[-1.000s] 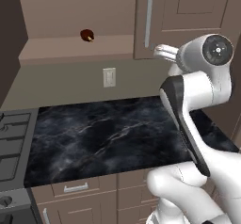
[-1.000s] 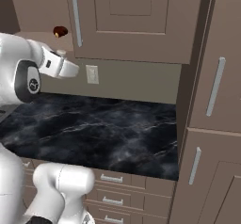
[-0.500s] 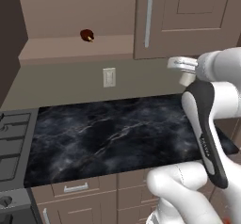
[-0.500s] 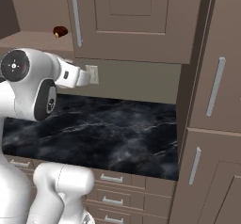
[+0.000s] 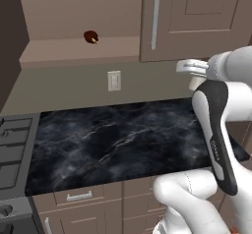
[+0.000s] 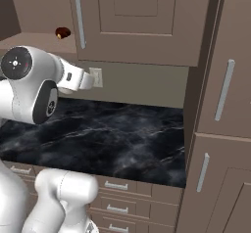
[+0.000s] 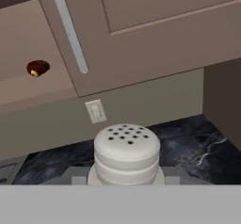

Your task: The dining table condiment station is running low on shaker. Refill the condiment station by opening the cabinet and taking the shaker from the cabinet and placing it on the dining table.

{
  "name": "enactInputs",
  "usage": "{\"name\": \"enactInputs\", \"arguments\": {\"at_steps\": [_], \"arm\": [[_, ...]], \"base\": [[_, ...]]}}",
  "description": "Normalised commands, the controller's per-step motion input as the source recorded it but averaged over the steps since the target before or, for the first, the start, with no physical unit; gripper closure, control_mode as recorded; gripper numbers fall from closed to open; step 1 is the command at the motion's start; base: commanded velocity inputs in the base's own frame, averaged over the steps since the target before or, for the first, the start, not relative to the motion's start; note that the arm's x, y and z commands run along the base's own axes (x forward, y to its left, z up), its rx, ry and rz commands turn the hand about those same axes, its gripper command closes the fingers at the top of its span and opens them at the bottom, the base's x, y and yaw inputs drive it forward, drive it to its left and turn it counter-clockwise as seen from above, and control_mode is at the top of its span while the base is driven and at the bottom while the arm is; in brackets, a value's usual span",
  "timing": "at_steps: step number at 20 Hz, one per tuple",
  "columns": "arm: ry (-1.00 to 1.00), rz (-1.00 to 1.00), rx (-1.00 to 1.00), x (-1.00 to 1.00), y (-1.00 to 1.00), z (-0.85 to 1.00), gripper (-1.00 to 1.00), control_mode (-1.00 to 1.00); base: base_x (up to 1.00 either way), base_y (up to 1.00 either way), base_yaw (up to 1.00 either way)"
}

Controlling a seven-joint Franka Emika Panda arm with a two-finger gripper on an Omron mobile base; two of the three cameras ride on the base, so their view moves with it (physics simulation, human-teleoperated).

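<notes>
Kitchen: black marble worktop (image 5: 118,139) below brown cabinet (image 7: 155,25)
Shaker (image 7: 126,153): clamped in gripper (image 5: 193,71), above worktop
Handling: likely light, stiff, smooth; squeeze the body's sides, below the perforated top

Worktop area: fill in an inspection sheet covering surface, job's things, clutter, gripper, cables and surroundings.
Surface: black marble worktop, bare.
Job's things: small pale grey-white shaker with holed top, held between the gripper's fingers; taupe cabinet door with silver bar handle beside an open shelf.
Clutter: dark red round item on the open shelf.
Gripper: gripper, shut on the shaker, raised above the worktop.
Cables: nothing seen.
Surroundings: wall outlet, drawer fronts, stove edge.
</notes>
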Motion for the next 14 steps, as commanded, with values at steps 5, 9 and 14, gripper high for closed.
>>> {"name": "enactInputs", "arguments": {"at_steps": [5,9,14], "arm": [[0.00,0.00,0.00,0.00,0.00,0.00,1.00,1.00],[0.00,0.00,0.00,0.00,0.00,0.00,1.00,1.00],[0.00,0.00,0.00,0.00,0.00,0.00,1.00,1.00]], "base": [[-0.44,0.14,0.16],[-0.88,0.26,0.48],[-0.36,0.10,0.71]]}}
